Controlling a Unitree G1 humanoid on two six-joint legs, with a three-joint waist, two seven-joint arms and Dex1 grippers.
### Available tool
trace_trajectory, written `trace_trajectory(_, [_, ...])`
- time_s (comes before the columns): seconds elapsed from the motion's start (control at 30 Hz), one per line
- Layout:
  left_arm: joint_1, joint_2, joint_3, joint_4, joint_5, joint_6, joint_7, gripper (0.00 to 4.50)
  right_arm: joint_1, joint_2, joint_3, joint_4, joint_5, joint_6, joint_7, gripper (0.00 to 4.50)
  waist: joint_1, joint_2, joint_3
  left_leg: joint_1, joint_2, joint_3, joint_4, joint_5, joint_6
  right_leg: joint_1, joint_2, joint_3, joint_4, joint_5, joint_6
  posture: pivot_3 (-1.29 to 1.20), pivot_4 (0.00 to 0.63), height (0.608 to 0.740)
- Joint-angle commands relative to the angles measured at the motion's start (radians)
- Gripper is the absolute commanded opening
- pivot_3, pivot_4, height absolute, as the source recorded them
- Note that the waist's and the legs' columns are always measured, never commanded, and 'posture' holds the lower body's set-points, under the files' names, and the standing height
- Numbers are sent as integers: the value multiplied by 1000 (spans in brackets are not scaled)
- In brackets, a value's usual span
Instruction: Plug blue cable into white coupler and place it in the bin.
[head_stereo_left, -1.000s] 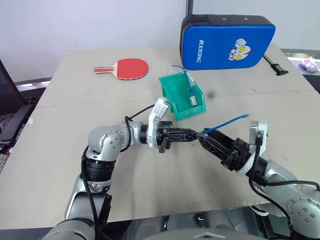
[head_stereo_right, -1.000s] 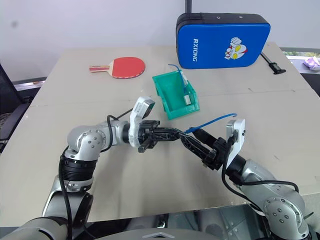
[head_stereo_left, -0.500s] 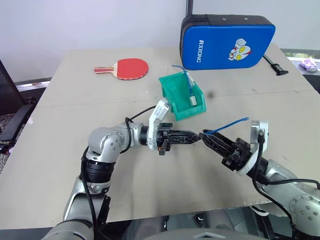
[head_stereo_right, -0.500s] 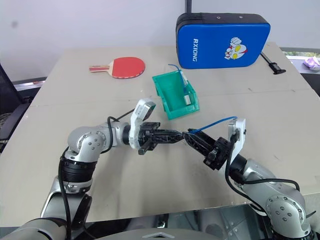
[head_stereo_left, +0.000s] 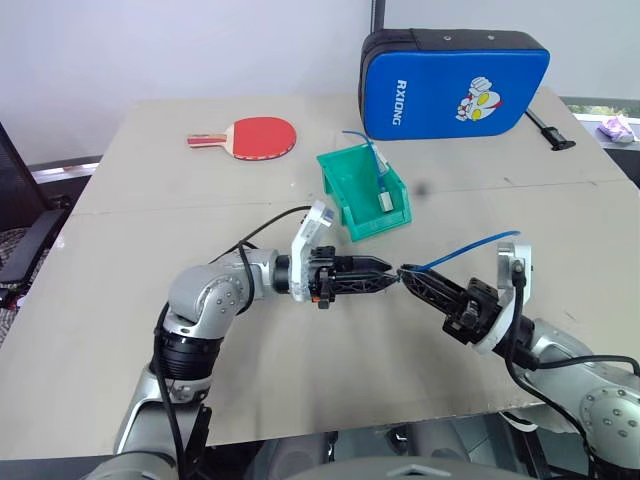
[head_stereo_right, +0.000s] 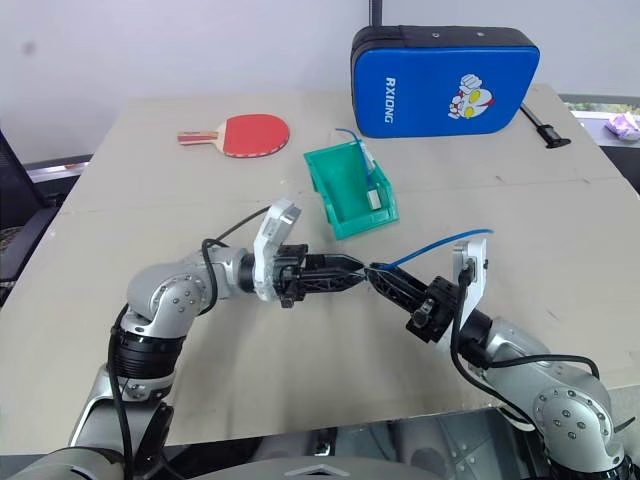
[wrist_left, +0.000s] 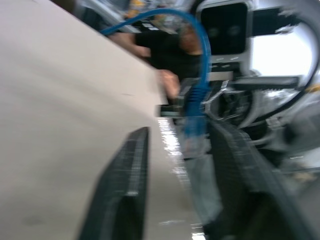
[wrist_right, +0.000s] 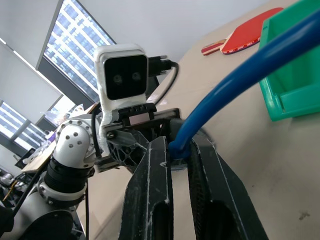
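Both arms meet mid-air over the bench (head_stereo_left: 150, 300), tip to tip, and this is the plugging stage. The right claw (head_stereo_left: 408, 275) is pinched tight on the blue cable (head_stereo_left: 470, 247) right near its plug end; in the right wrist view the two fingers (wrist_right: 152, 200) squeeze the cable's boot between them, and the rest of the cable arcs up and back over that arm. The left claw (head_stereo_left: 385, 275) points straight at it, fingers parted (in the left wrist view they stand clearly apart, with the plug end hanging between them). The white coupler should be somewhere at that meeting point, but I cannot make it out for certain, so whether the plug has gone home is not something I can call.

The bin (head_stereo_left: 345, 185) sits well beyond the claws, toward the blue padded case (head_stereo_left: 455, 80), and it already holds another blue cable with a white piece on its end. A red paddle (head_stereo_left: 250, 137) lies off to the side.

My read: mating is either being finished or just attempted; the carry to the bin and the drop are entirely left to do.
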Motion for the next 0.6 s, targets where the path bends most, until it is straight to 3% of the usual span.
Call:
trace_trajectory(0.03, [72, 82, 97, -91, 100, -177, 28, 2999, -13, 4, -32, 16, 6, -37, 28, 0, -1, 0, 0, 0, 0, 0, 0, 0, 0, 0, 0, 0, 0, 0, 0, 0, 150, 740])
trace_trajectory(0.2, [261, 202, 207, -77, 297, -482, 49, 2999, -30, 10, -35, 75, -6, -53, 65, 0, 3, 0, 0, 0, 1, 0, -1, 0, 0, -1, 0, 0, 0, 0, 0, 0, 150, 740])
trace_trajectory(0.33, [369, 250, 247, -12, 347, -590, 16, 2999, -59, 6, -28, 113, -10, -44, 93, 0, 5, 0, 0, 0, 0, 2, -1, 0, 0, -1, -3, 0, -2, 0, 0, 0, 150, 740])
trace_trajectory(0.6, [339, 258, 220, 189, 409, -686, 14, 2999, -101, -11, -23, 146, -43, -26, 133, 0, 8, 0, 0, 0, 1, 1, -1, 0, 0, -1, -2, -2, -2, 0, 1, 0, 150, 740])
